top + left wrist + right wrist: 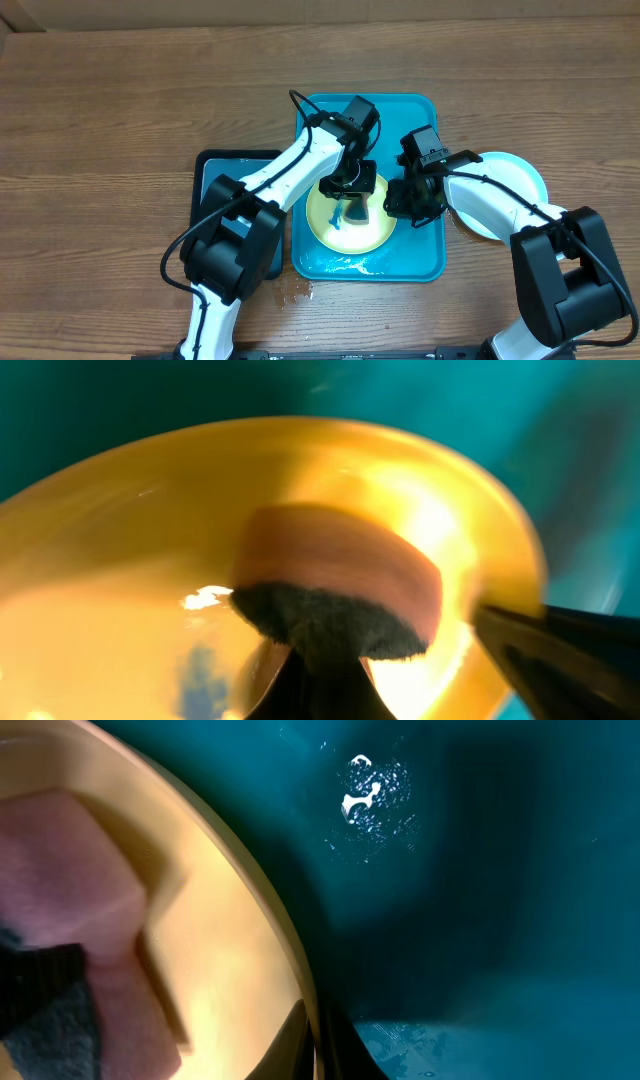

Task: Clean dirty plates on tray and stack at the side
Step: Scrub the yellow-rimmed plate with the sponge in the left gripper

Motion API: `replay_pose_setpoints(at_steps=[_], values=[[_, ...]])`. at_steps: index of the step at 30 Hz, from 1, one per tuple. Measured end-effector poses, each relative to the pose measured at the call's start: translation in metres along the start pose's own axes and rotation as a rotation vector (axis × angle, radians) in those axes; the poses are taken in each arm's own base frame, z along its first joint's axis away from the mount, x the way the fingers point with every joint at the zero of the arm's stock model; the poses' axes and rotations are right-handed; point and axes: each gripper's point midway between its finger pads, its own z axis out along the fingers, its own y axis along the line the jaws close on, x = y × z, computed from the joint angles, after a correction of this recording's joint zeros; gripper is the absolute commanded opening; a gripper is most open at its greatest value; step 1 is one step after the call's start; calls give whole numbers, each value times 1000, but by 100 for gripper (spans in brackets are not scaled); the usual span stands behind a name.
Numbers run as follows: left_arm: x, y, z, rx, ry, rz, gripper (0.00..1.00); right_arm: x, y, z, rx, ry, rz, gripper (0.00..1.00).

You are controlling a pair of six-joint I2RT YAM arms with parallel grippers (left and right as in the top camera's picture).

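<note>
- Sitting in the lower middle of the tray (420, 260), at the centre of the overhead view, a yellow-green plate (375, 232) shows a bluish smear (203, 682) on its pale centre.
- A pink sponge (335, 585) with a dark scrub layer rests on that plate.
- The left end effector (350, 198) is clenched on the sponge from above.
- The right end effector (405, 200) sits at the plate's right rim; I cannot tell whether it grips.
- Water beads (365, 790) glisten on the tray floor beside the plate.
- A light-blue plate (515, 175) lies on the tabletop (100, 150) just right of the tray, partly under the right arm.
- A black tray (205, 190) lies just left of the teal one.
</note>
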Motion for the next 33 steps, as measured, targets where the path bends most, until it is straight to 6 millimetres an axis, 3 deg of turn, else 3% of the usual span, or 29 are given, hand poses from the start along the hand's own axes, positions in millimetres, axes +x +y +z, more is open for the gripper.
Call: replay_pose_setpoints(at_steps=[2,5,8,12,17,20,23,28,33], values=[[1,14,-1,-71,-1,-23,4,0,0,0,0,0,0,4],[-1,55,-9,-275,-37,-49,4,0,0,0,0,0,0,4],[-6,71,-14,-371,-71,-29,4,1,0,0,-1,3,1,4],[-9,66,-13,-348,-80,-21,4,1,0,0,-2,4,4,4],[-5,27,-1,-119,-24,-6,4,1,0,0,-1,5,5,4],[14,1,12,12,83,24,4,3,-1,0,4,13,7,4],[28,-7,16,48,149,29,4,3,-1,0,4,14,7,4],[48,-4,14,25,228,17,4,3,-1,0,4,14,7,4],[46,39,3,-218,178,-2,4,3,-1,0,4,13,7,4]])
